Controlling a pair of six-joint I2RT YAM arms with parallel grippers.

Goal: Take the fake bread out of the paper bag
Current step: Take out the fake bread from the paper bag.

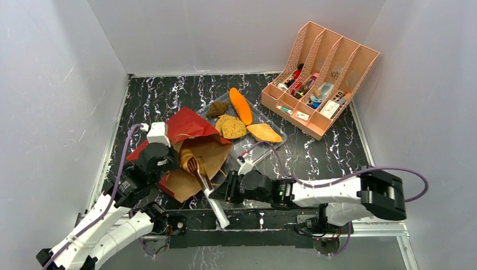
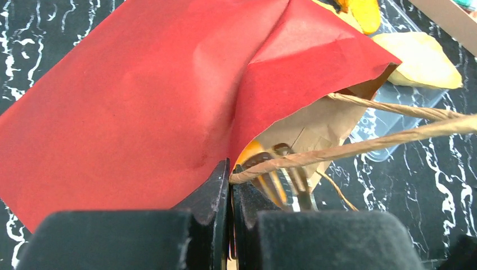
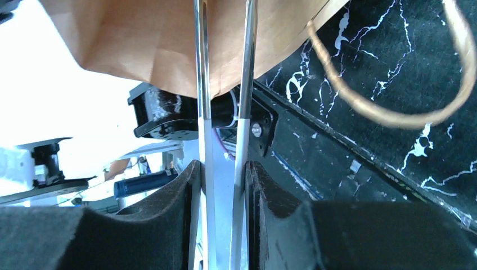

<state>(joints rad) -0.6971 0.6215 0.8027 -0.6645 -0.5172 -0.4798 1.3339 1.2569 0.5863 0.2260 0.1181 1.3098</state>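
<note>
The paper bag point(image 1: 188, 125) lies on its side, red outside, brown inside, mouth toward the arms. My left gripper point(image 2: 230, 174) is shut on one twisted paper handle point(image 2: 349, 149) at the bag's mouth point(image 2: 306, 126). My right gripper point(image 3: 222, 169) is shut on the white arms of metal tongs point(image 3: 202, 112). The slotted head of the tongs point(image 1: 193, 165) rests against an orange-brown piece of fake bread point(image 1: 185, 157) at the mouth. More fake bread lies on the clear plastic tray point(image 1: 275, 126): an orange loaf point(image 1: 241, 106), a dark lump point(image 1: 217, 108), tan round pieces point(image 1: 232, 127) and a yellowish flat piece point(image 1: 264, 133).
A pink desk organizer point(image 1: 320, 79) with small items stands at the back right. The bag's second handle loop point(image 3: 394, 115) lies on the black marbled table point(image 1: 315, 157). White walls close in the table at the left, the back and the right.
</note>
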